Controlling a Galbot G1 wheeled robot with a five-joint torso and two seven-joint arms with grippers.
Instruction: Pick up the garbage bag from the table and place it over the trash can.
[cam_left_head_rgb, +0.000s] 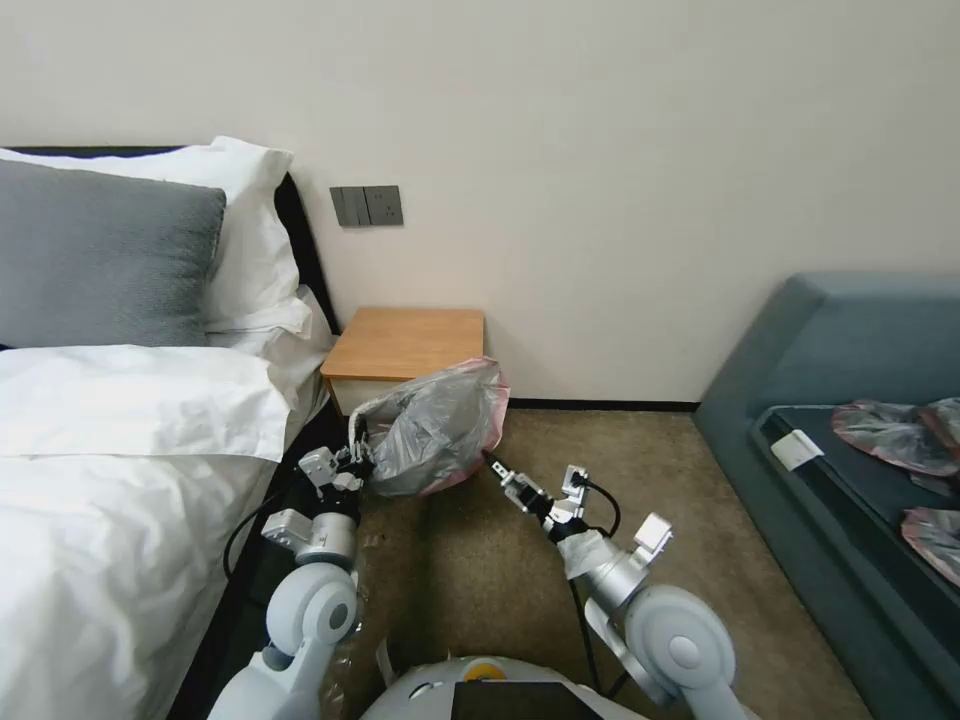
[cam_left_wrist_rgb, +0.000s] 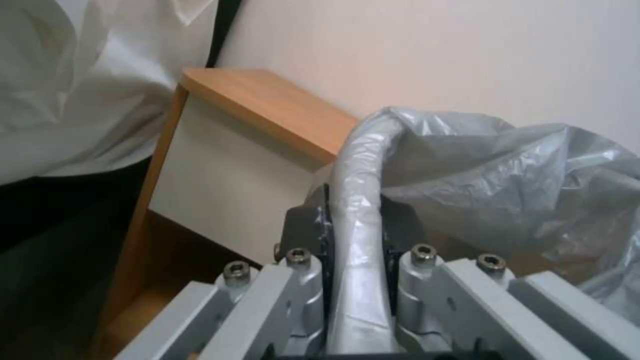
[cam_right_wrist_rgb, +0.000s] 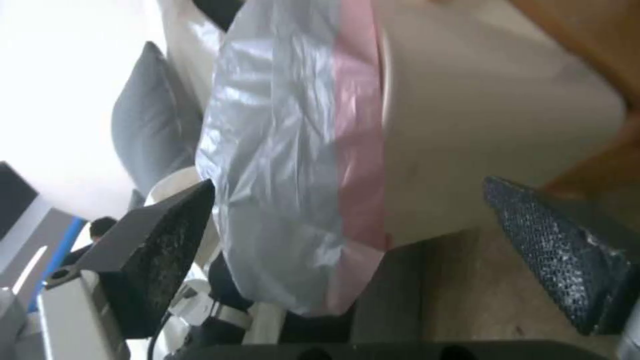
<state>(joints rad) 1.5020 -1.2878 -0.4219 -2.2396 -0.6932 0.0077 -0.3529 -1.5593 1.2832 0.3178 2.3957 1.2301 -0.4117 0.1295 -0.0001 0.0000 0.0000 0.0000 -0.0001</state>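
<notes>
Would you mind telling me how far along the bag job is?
Done: the garbage bag is off the table and drapes over the trash can. In hand: the left tool is shut on its rim; the right tool is open beside the pink edge. Left: seating the edge around the can and letting go.

Tight on my left, open carpet on my right.

I see the white-sheeted bed (cam_left_head_rgb: 120, 480) crowding my left gripper (cam_left_head_rgb: 352, 462), pinched on the crinkled grey plastic garbage bag with its pink edge (cam_left_head_rgb: 440, 425), which drapes the cream plastic trash can (cam_right_wrist_rgb: 480, 135) and blocks the light-brown wooden nightstand (cam_left_head_rgb: 405, 342) behind. My right gripper (cam_left_head_rgb: 497, 468) hangs spread just beside the bag, brown carpet (cam_left_head_rgb: 640, 450) free up to the teal sofa (cam_left_head_rgb: 840, 400).
</notes>
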